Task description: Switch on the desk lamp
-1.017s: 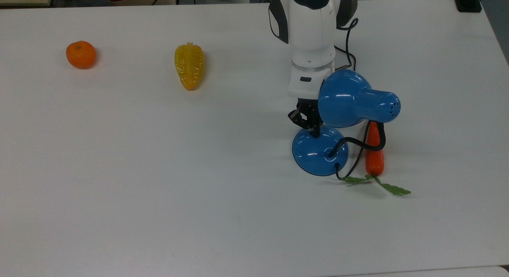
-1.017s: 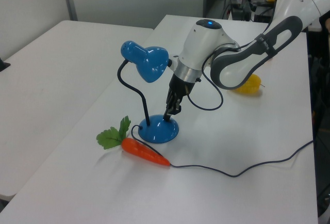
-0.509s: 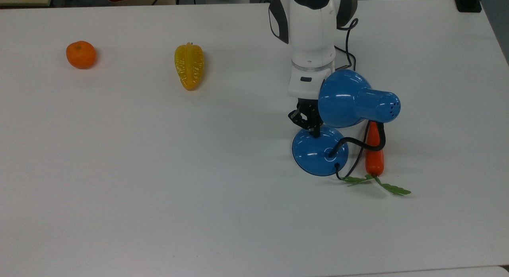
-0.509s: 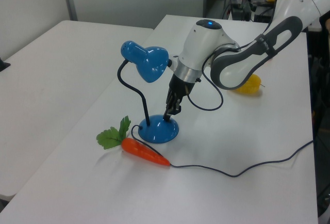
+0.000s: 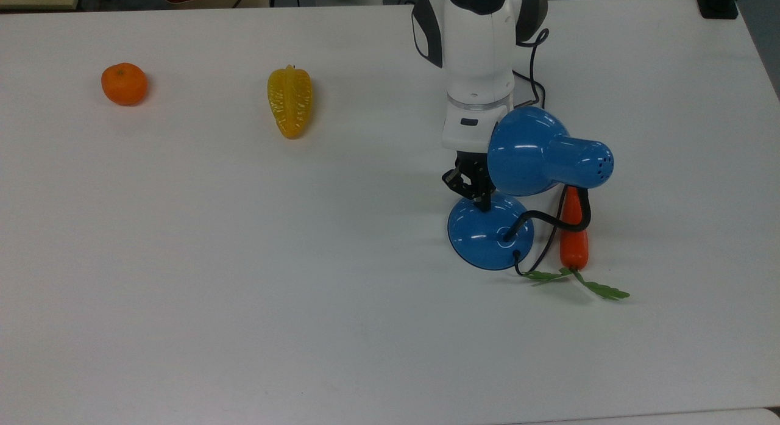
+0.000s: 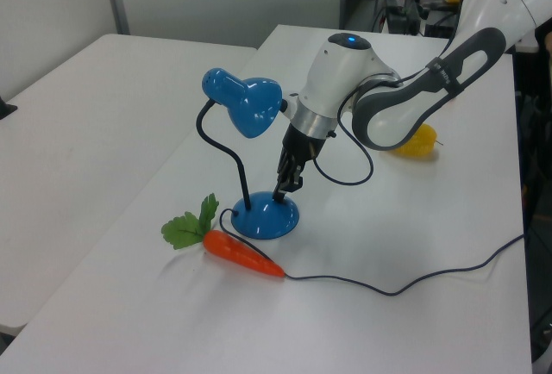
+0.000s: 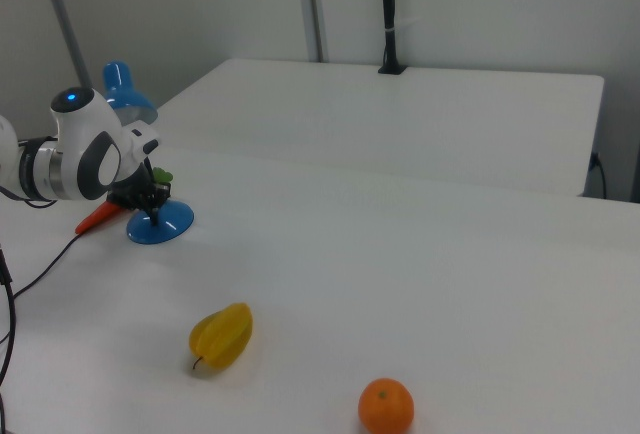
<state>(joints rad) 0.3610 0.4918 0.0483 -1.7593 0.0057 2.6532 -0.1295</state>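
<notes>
One glossy blue lamp (image 5: pixel 491 233) stands on the white bench (image 5: pixel 244 291), with a domed round base, a bendy black neck and a bell-shaped shade. The end effector (image 5: pixel 481 196) points down with its tips on the base's dome; its fingers look pressed together, gripping nothing. Also on the bench lie one carrot (image 5: pixel 573 236) with green leaves just beside the base, one ribbed yellow starfruit (image 5: pixel 290 102) and one round orange (image 5: pixel 124 83).
</notes>
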